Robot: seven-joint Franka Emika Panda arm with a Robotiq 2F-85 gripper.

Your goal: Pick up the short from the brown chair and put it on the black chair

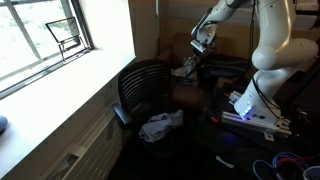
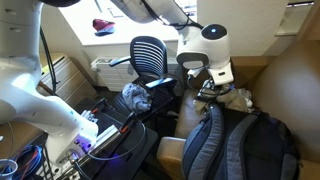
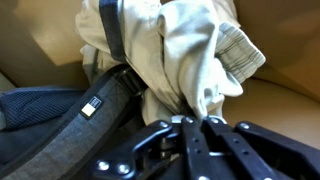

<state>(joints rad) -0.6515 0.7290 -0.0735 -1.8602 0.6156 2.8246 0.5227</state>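
The gripper (image 3: 196, 122) is pinched closed on a fold of the cream short (image 3: 190, 55), which bunches up toward twelve o'clock from the fingertips. The short sits on the brown chair (image 3: 290, 45), with a dark bag (image 3: 45, 115) at eight o'clock.

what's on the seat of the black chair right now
A crumpled pale garment lies on the black chair seat in both exterior views. Whatever is beneath it is covered.
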